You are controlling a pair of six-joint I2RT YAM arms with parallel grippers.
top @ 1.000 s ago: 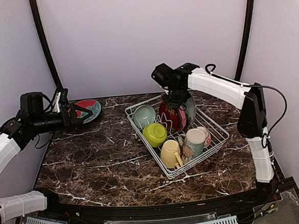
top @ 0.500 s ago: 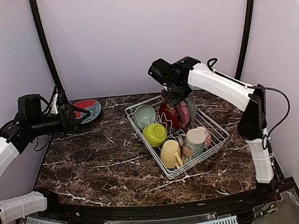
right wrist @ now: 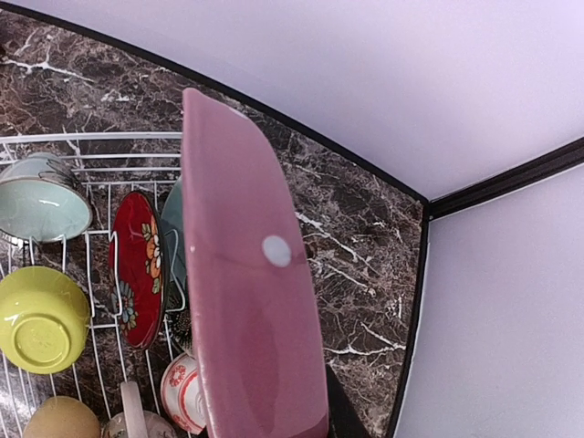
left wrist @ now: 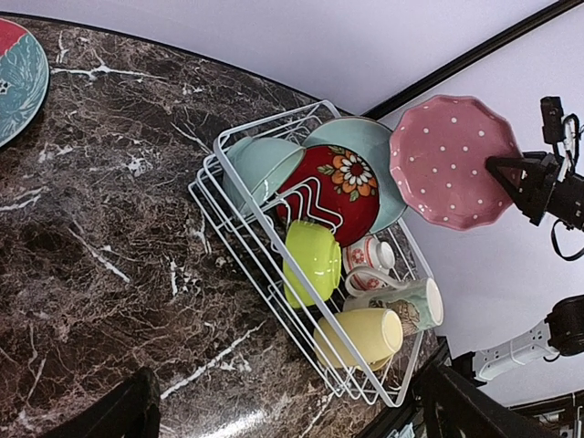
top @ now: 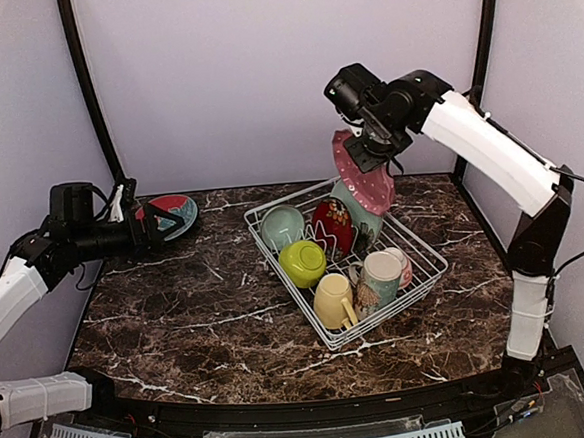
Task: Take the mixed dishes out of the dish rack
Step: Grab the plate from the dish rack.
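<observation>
Reaching over the far left corner of the table, my left gripper stands wide open with nothing between its fingers. Just beyond it a red and teal plate lies flat on the marble, outside the rack. The white wire dish rack sits right of centre, turned at an angle. At its left end a pale green bowl leans on its side, with a lime bowl below it and a yellow mug lying at the near corner. A red flowered plate stands on edge among the tines, a pale green plate behind it, and a patterned mug lies to the right. Above the rack's far side, my right gripper is clamped on the rim of a pink dotted plate, which hangs tilted in the air, clear of the tines.
</observation>
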